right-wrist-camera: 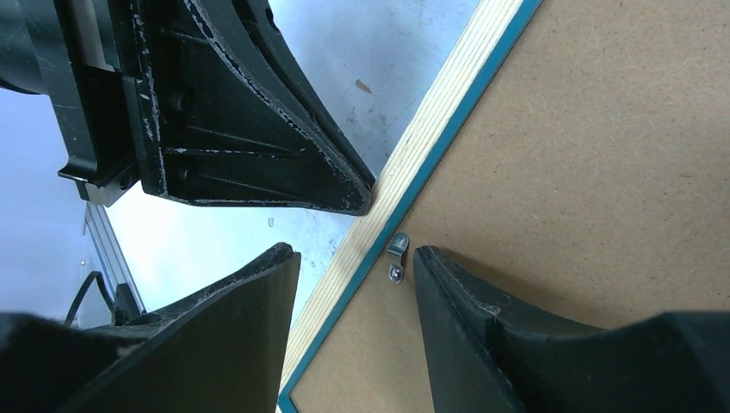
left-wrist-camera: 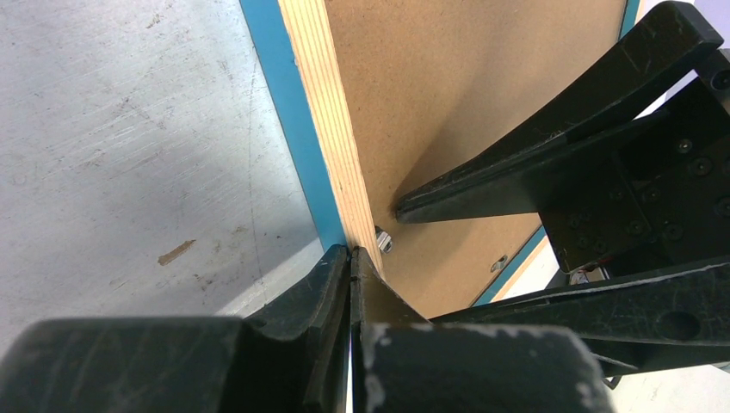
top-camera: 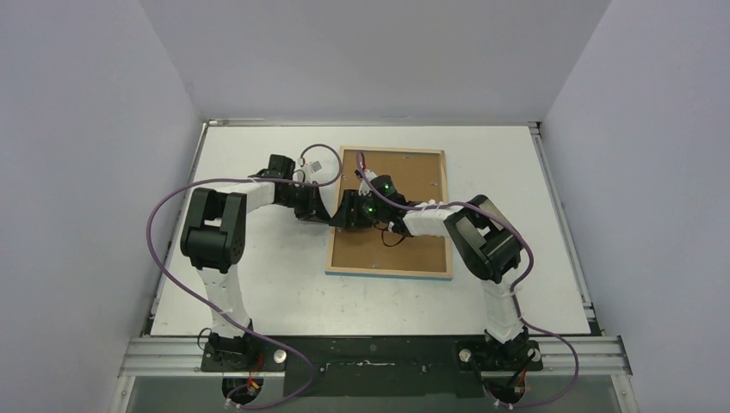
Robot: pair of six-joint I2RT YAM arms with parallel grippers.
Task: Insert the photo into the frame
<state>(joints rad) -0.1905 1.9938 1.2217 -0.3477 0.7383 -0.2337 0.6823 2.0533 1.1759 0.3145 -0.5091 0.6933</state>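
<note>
The frame [top-camera: 392, 272] lies face down on the table, its light wooden reverse side up and the brown backing board [top-camera: 415, 176] set inside it. The photo is hidden. My left gripper [top-camera: 324, 215] is shut, its tips [left-wrist-camera: 351, 252] touching the frame's left wooden rim [left-wrist-camera: 331, 112]. My right gripper [top-camera: 343, 215] is open and straddles the same rim [right-wrist-camera: 430, 138]: one finger [right-wrist-camera: 258, 284] is over the table, the other [right-wrist-camera: 448, 284] is on the backing board [right-wrist-camera: 585, 172]. A small metal clip [right-wrist-camera: 396, 258] lies between them.
The blue front border [left-wrist-camera: 284, 103] shows along the frame's outer side. A second clip [left-wrist-camera: 499, 263] sits on the board's far edge. Purple cables [top-camera: 159, 249] loop from both arms. Grey walls close the table on three sides.
</note>
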